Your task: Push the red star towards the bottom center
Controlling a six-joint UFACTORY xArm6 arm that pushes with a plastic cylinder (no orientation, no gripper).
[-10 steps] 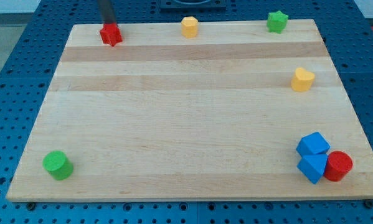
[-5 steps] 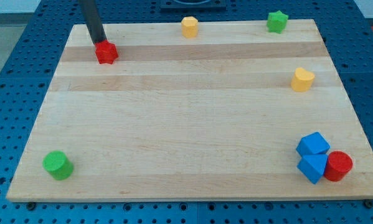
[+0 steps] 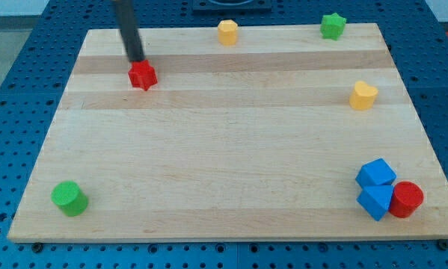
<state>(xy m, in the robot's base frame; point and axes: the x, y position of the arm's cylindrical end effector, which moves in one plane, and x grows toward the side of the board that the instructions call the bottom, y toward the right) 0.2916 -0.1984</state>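
The red star (image 3: pixel 142 75) lies on the wooden board (image 3: pixel 224 149) in the upper left part. My tip (image 3: pixel 136 60) stands just above the star on the view's top side, touching or nearly touching its upper left edge. The dark rod rises from there out of the view's top.
A yellow block (image 3: pixel 227 32) and a green star (image 3: pixel 332 25) sit along the top edge. A yellow heart-like block (image 3: pixel 363 96) is at the right. Two blue blocks (image 3: pixel 376 173) (image 3: pixel 375 200) and a red cylinder (image 3: pixel 407 199) cluster at the bottom right. A green cylinder (image 3: pixel 69 198) is at the bottom left.
The red star has moved down and slightly right from the top edge. My tip has followed it down and to the right, staying behind it.
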